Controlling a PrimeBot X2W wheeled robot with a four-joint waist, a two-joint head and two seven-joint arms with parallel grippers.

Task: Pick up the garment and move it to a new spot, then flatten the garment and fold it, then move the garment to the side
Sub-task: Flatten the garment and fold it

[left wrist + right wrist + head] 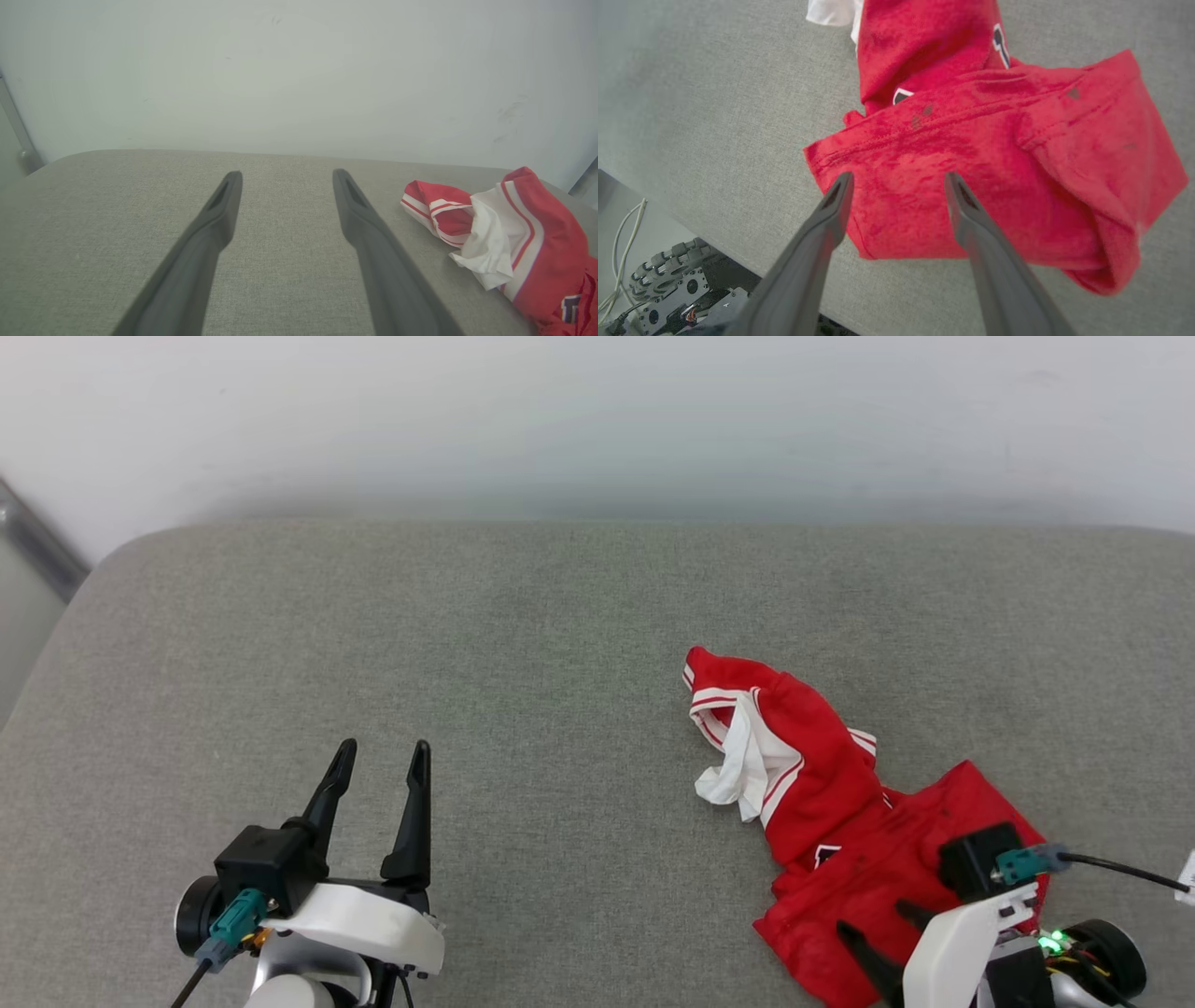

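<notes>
We saw 1 red jersey (840, 840) crumpled at approx 4 o'clock on grey fabric surface (523, 644). 2 grippers, both spread: left gripper (385, 747) at 7, right gripper (873, 917) at 5 over jersey hem.

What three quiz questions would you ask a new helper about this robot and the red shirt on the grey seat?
1. True or false: the crumpled bright red jersey shirt with white-trimmed red sleeves lies neatly folded on the grey woven fabric surface.
2. Fill in: the left gripper has its two long dark fingers ____ (open or shut).
3. Whose fingertips are over the shirt? A: the left one's. B: the right gripper. C: both.
Key: 1 false; 2 open; 3 B.
</notes>
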